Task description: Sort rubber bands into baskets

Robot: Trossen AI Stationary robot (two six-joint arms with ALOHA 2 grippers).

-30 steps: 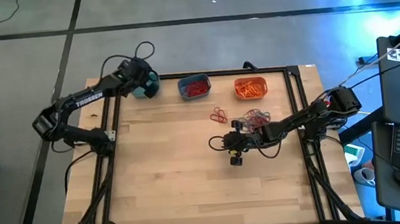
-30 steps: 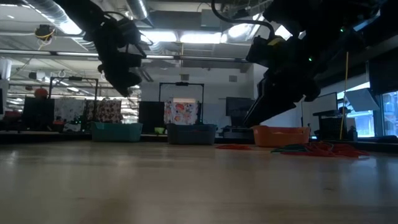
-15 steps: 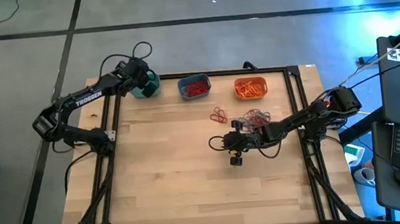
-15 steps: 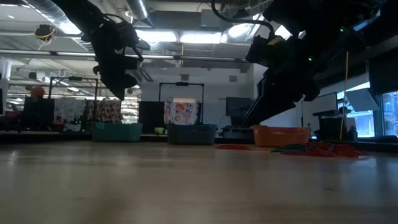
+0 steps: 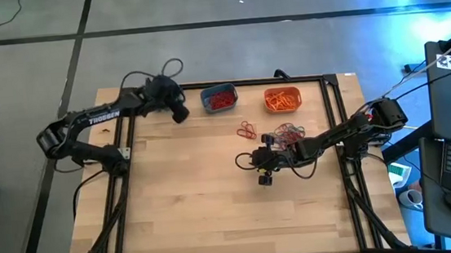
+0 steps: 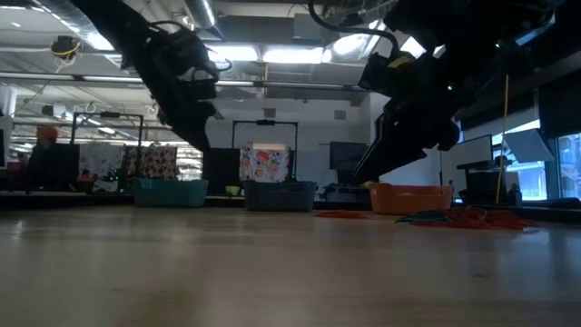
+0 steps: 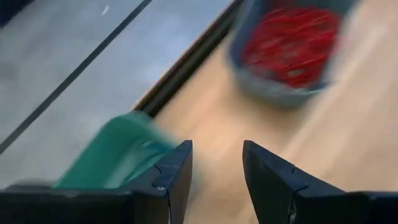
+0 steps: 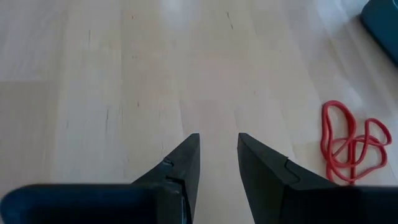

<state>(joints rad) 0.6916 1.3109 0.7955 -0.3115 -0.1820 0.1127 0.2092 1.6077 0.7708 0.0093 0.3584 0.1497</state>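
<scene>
Sorting is between picks: I read the left gripper (image 5: 180, 112) as empty, its jaws spread with nothing between them, hanging just beside the slate blue basket (image 5: 219, 99) on the side facing the teal basket (image 7: 118, 155). The slate blue basket holds a heap of red bands. The orange basket (image 5: 283, 99) stands on its other side and holds orange bands.

The loose rubber bands (image 5: 287, 132) lie in a tangle on the table (image 5: 191, 203), nearer me than the orange basket; they are thin loops, red and blue-green. A small red cluster (image 5: 247, 129) lies apart, just below the slate blue basket.

The right gripper (image 5: 264, 169) hovers beside that tangle, jaws parted, nothing held.

Next move, in my judgement: lower one gripper onto a single loop and pinch it free.
</scene>
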